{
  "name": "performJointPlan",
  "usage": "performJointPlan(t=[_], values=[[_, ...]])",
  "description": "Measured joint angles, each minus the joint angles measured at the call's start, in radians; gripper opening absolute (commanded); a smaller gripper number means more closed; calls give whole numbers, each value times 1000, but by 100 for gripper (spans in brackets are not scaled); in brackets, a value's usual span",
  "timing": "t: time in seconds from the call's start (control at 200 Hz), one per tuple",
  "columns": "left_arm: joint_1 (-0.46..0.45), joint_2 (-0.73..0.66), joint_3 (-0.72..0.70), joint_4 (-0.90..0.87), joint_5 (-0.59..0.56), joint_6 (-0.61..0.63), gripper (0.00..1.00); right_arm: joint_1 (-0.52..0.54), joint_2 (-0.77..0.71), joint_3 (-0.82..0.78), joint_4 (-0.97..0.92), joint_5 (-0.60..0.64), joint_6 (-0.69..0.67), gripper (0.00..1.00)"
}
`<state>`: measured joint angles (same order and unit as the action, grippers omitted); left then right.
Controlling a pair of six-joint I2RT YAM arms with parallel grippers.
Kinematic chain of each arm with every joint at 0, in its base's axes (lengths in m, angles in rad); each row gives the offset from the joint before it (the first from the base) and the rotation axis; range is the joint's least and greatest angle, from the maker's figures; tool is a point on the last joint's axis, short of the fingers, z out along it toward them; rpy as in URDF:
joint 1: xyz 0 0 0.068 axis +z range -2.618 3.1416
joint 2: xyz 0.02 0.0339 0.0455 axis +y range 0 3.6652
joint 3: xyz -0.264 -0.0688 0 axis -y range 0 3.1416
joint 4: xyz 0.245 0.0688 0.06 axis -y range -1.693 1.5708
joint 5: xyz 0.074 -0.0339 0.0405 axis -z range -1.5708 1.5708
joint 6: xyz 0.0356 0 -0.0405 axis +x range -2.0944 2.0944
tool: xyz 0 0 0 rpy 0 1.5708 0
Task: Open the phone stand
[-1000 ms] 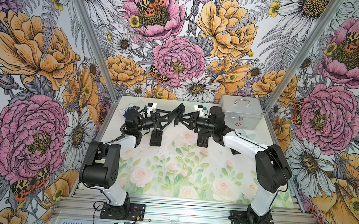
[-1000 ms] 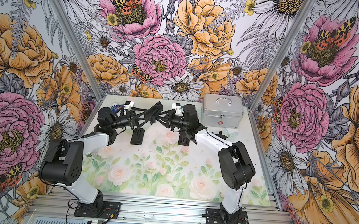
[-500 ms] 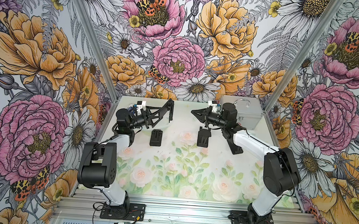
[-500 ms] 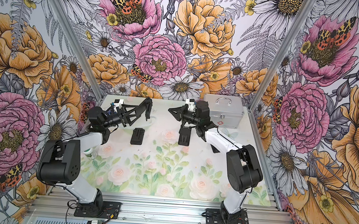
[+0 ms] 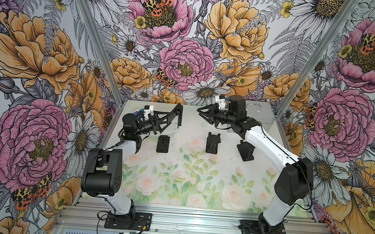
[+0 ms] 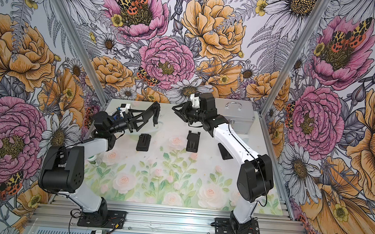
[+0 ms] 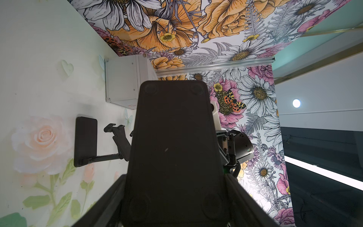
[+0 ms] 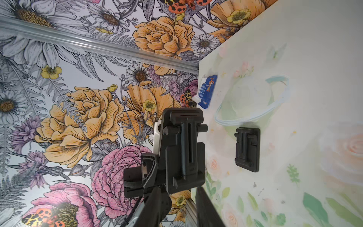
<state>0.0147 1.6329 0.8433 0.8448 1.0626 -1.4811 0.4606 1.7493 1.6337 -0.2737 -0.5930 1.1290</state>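
1. A folded black phone stand (image 8: 184, 153) hangs in mid-air above the far left-centre of the floral table mat (image 5: 188, 186). Its flat base is turned towards the left arm, and its tucked-in support arm faces the right arm, seemingly so the hinged side is offered to that arm.
2. The left gripper (image 5: 175, 114) is clamped across the stand's edges, and the left wrist view is filled by the stand's smooth underside with its round feet. The firm side grip looks meant to brace the base while the leg is pulled out.
3. The right gripper (image 5: 199, 112) hovers just to the right of the stand without touching it, jaws apart and empty. Judged from this, the opening is not yet done.
4. Three more stands are on the mat below:
   - a second folded stand (image 5: 163, 143) lies flat at left;
   - an unfolded stand (image 5: 213, 143) sits at centre;
   - a third stand (image 5: 245, 150) sits at right, partly behind the right arm and apparently propped open.
5. A silver case (image 6: 239, 119) stands in the far right corner. A blue packet (image 8: 207, 91) and what looks like a clear dish (image 8: 231, 123) lie at far left.
6. The packet carries white lettering too small to read, and a red mark on the case is illegible. No brand shows on any stand.
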Motion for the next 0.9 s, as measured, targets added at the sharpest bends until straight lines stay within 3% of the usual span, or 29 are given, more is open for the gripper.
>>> performJointPlan(t=[0.22,0.425,0.62,0.901], values=[[-52,-58,22,-247,-28,163,62,97,32,237,-348,225,-233,44],[-85,-121,38,-399,-73,273,60,203,112,368,-554,436,-355,43],[-109,-151,39,-521,-125,353,60,260,140,392,-646,565,-406,42],[-130,-171,41,-616,-165,415,60,276,140,419,-681,644,-436,40]])
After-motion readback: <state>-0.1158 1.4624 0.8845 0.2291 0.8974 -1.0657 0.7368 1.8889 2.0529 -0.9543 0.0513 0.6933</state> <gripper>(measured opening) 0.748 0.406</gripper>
